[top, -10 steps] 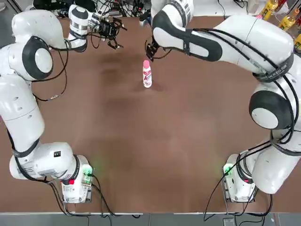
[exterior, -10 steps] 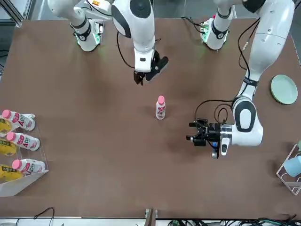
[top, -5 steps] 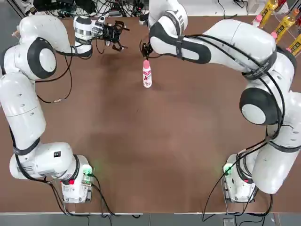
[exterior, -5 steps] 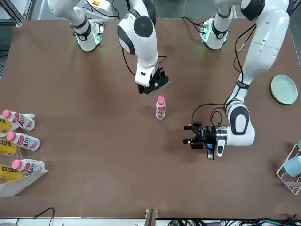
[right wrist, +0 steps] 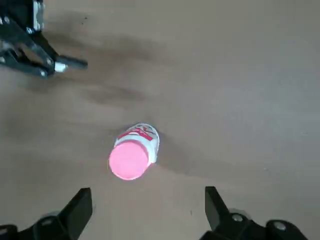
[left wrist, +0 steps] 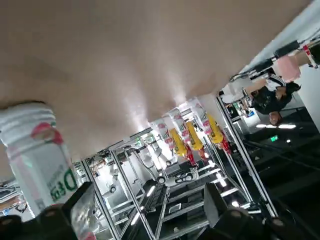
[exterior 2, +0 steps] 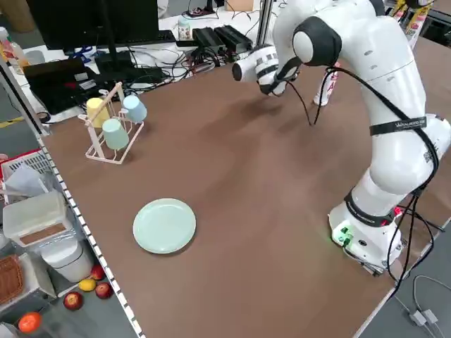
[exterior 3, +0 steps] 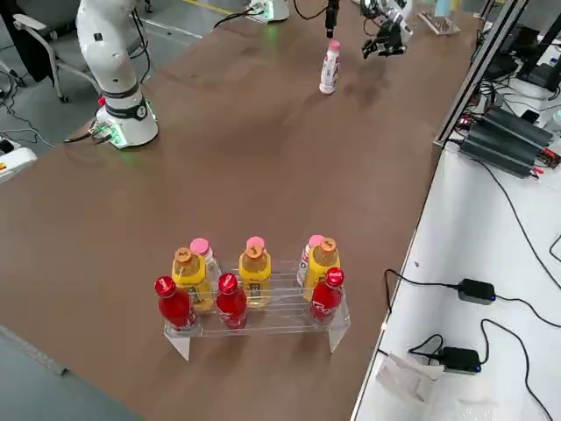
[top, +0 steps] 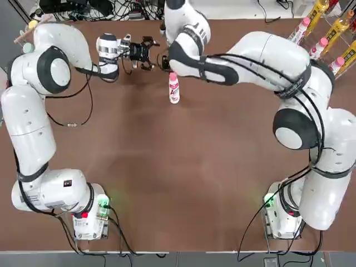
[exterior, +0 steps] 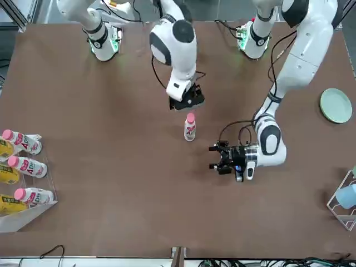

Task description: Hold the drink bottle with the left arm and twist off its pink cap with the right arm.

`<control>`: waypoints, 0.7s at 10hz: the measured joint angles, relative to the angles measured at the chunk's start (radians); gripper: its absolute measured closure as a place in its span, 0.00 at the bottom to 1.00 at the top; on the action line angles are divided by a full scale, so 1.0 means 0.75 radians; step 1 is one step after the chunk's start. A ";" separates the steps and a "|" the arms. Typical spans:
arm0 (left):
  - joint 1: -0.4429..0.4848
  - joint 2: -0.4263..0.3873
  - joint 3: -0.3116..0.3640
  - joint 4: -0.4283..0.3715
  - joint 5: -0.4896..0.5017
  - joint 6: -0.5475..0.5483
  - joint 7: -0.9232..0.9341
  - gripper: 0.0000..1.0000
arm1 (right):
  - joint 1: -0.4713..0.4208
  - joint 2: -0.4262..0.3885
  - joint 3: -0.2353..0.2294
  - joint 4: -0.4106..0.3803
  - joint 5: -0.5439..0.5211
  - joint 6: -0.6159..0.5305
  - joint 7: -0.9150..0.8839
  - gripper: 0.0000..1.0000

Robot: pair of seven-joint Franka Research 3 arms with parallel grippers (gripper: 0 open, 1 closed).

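The drink bottle (top: 174, 90) stands upright at the table's far middle, its pink cap (top: 173, 75) on top. My right gripper (exterior: 186, 101) hangs open just above the cap and a little toward the robot's side. In the right wrist view the pink cap (right wrist: 129, 159) lies ahead of the two spread fingers (right wrist: 79, 207). My left gripper (exterior: 217, 158) lies level and open, a short way off at the bottle's far left, pointing at it. In the left wrist view the drink bottle (left wrist: 39, 155) shows beside one finger (left wrist: 82, 209), not between the two.
A clear rack of yellow, red and pink-capped bottles (exterior 3: 254, 285) stands at the table's right edge, also as the rack (exterior: 22, 178) in the front view. A green plate (exterior: 336, 105) and a cup rack (exterior 2: 113, 120) sit at the left side.
The right gripper has travelled left and is now close to the cap. The left gripper has slid right, closer to the bottle. The bottle has not moved.
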 joint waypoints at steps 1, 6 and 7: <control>0.000 0.000 -0.008 -0.025 0.000 0.024 0.020 0.04 | 0.005 0.016 -0.001 0.014 -0.010 0.000 0.014 0.02; 0.008 0.000 -0.071 -0.138 0.000 0.158 0.150 0.04 | -0.020 0.119 -0.018 0.141 0.010 0.002 0.025 0.07; 0.008 0.000 -0.095 -0.148 0.000 0.193 0.150 0.04 | -0.020 0.130 -0.018 0.144 0.010 0.004 0.027 0.08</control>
